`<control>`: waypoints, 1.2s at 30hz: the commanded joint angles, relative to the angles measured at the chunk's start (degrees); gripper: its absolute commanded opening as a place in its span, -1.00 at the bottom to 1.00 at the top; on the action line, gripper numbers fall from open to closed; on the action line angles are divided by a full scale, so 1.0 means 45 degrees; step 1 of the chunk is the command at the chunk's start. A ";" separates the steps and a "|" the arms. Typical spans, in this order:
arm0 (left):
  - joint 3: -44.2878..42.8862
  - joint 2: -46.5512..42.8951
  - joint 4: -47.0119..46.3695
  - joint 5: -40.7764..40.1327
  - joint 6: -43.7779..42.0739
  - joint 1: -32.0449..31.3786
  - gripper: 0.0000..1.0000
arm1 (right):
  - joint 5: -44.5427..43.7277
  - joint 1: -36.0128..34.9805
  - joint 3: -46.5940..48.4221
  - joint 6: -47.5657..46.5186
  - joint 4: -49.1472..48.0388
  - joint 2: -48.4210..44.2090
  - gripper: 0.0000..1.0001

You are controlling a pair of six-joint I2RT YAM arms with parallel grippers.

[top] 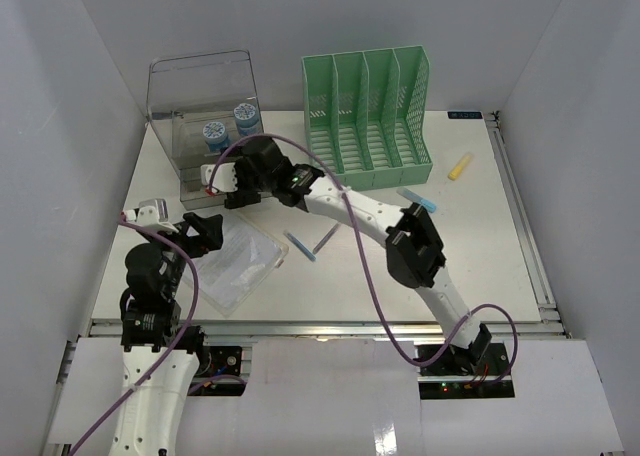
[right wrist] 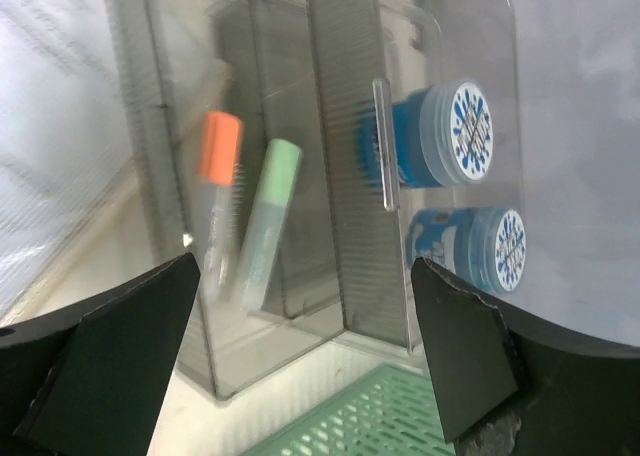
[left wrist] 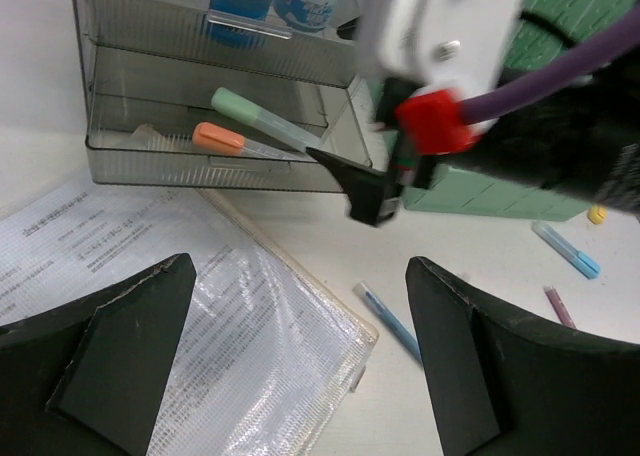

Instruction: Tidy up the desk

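Observation:
The white desk (top: pixel 480 246) holds a clear drawer box (top: pixel 205 126) at the back left, its lower drawer (left wrist: pixel 220 141) pulled out. An orange-capped marker (left wrist: pixel 225 140) and a green-capped marker (left wrist: pixel 262 118) lie in it; both show in the right wrist view, orange (right wrist: pixel 217 191) and green (right wrist: pixel 268 221). Two blue jars (top: pixel 230 128) sit in the upper drawer. My right gripper (top: pixel 218 184) is open and empty at the drawer's front. My left gripper (top: pixel 195 228) is open and empty above a clear zip pouch with papers (top: pixel 232 261). A blue pen (top: pixel 299 246) and a purple pen (top: pixel 327 238) lie mid-desk.
A green slotted file rack (top: pixel 368 116) stands at the back centre. A blue pen (top: pixel 417 200) lies in front of it and a yellow marker (top: pixel 459 166) to its right. A metal rail (top: pixel 300 328) runs along the near edge. White walls enclose three sides.

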State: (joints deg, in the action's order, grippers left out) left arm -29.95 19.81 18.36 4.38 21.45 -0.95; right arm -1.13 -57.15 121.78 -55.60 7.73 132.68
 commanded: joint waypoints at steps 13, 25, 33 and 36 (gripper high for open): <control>0.0216 0.1053 -0.1551 0.4585 -0.0201 0.0036 0.96 | 0.6589 0.9832 -0.8145 0.4916 0.7015 -0.7924 0.93; 0.0289 0.1300 -0.1682 0.4896 -0.0138 0.0031 0.96 | 0.2339 1.1842 -0.8482 0.6423 0.5863 -0.5690 0.80; 0.0309 0.1378 -0.1742 0.4980 -0.0119 0.0036 0.96 | 0.2501 1.1772 -0.7549 0.6025 0.6133 -0.4132 0.92; 0.0316 0.1398 -0.1783 0.5068 -0.0111 0.0036 0.96 | 0.2308 1.1690 -0.7678 0.5869 0.6065 -0.4026 0.79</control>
State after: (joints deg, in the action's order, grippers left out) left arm -28.73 25.86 11.53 25.83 21.02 -0.95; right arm 10.23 -3.93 84.82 -27.98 35.43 114.92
